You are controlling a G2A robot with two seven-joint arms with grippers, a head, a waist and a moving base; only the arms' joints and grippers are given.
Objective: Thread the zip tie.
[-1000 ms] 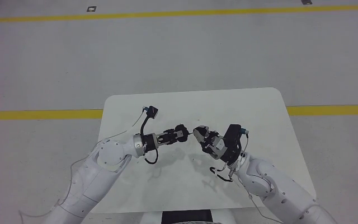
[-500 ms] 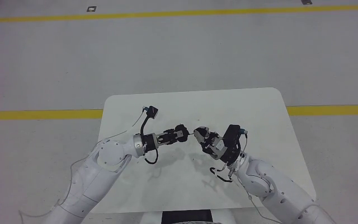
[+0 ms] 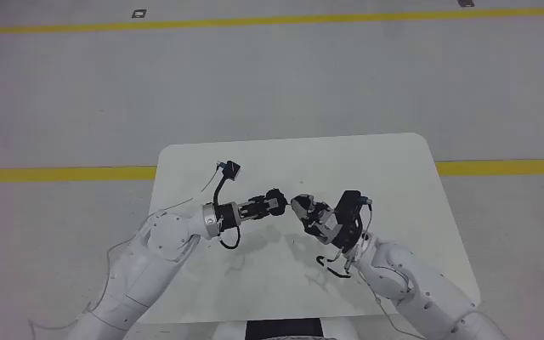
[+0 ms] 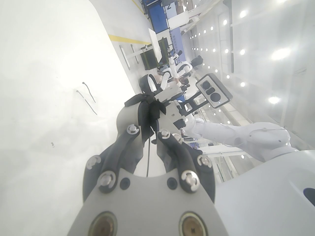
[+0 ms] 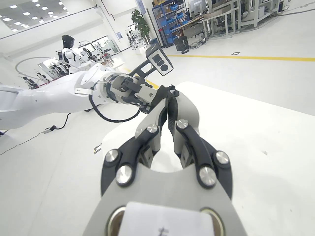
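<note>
Centre of the white worktop (image 3: 374,170), seen from above: your two arms meet nose to nose over its middle, both held above the surface.

On the left, your left gripper (image 3: 277,201) points toward the right arm. Its fingers are pinched together at the tips, and the black cloth on the pads is bunched up there. The zip tie (image 4: 148,146) is caught in that pinch. In the left wrist view it shows as a thin black strand running straight back from the closed tips, down the gap between the fingers toward the palm.

On the right, your right gripper (image 3: 298,204) faces it, just beside the left gripper's tips. Its ribbed black pads come together only toward the tips, with a narrow gap widening toward the palm. You cannot tell from these views whether the tie's free end sits between those pads — the strand is too fine to pick out there.

In the left wrist view, one spare tie (image 4: 89,93) lies flat on the worktop well apart from the meeting point. A second spare tie (image 4: 86,101) lies just beside it, near enough parallel — neither is touched by a gripper.
</note>
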